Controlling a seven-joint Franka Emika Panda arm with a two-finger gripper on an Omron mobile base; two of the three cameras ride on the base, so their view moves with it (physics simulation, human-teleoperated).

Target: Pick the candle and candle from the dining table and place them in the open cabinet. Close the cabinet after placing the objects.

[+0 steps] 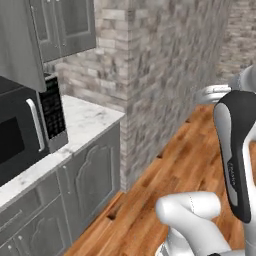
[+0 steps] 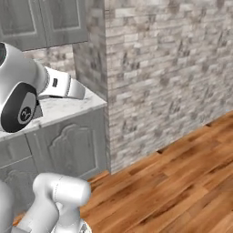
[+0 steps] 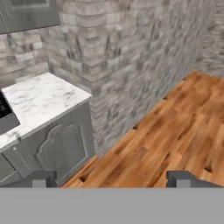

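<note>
A simulated kitchen corner. The landmark is a tall brick pillar of rough, mottled grey and tan blocks, standing from floor to the top of the picture.

Left of the pillar, butted against it, runs a counter with a smooth white marble top veined in grey. Beneath it are grey wood-grain base cupboards whose doors carry raised, curved panels. A glossy black microwave with a pale bar handle and a keypad sits on the counter, well left of the pillar.

Above the counter, up and left of the pillar, hangs the cabinet: grey wood grain, tall rectangular doors with recessed panels. One grey door stands swung out above the microwave, edge toward the camera. The cabinet's inside cannot be seen from here.

Right of the pillar and at its foot stretches a floor of warm, glossy orange-brown wooden planks.

In the hand view, the gripper points toward the pillar's base, its two dark square fingertips set wide apart with nothing between them.
</note>
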